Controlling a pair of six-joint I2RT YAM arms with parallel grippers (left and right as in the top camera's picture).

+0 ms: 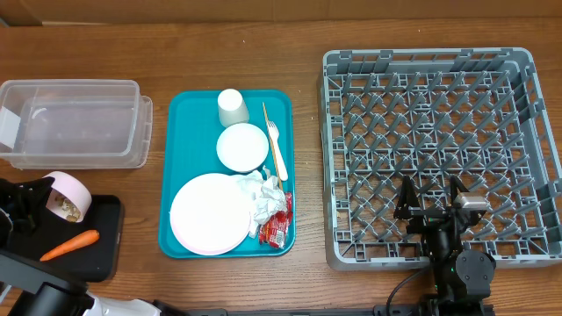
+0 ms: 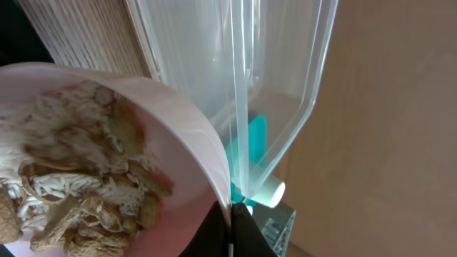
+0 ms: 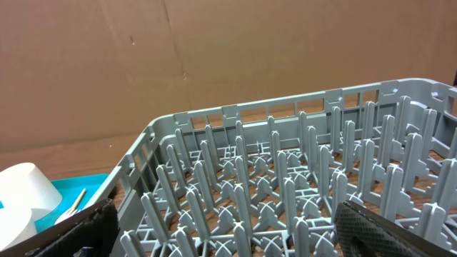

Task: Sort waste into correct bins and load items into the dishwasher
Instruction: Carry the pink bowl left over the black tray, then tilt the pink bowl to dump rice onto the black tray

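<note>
My left gripper (image 1: 46,186) is shut on the rim of a pale pink bowl (image 1: 68,195), which it holds tilted over the black tray (image 1: 107,256). In the left wrist view the bowl (image 2: 193,135) holds rice-like food scraps (image 2: 78,178), and the black fingers (image 2: 246,235) pinch its rim. An orange carrot piece (image 1: 70,245) lies on the black tray. The clear tub (image 1: 75,123) stands behind it. My right gripper (image 1: 432,202) is open with nothing in it, low over the front of the grey dish rack (image 1: 439,149). Its fingertips (image 3: 385,228) stand wide apart above the pegs.
The teal tray (image 1: 189,114) carries a white cup (image 1: 232,106), a small white plate (image 1: 242,146), a large plate (image 1: 211,213), crumpled napkins (image 1: 265,197), a red wrapper (image 1: 277,226), a white fork (image 1: 276,145) and a wooden stick (image 1: 268,123).
</note>
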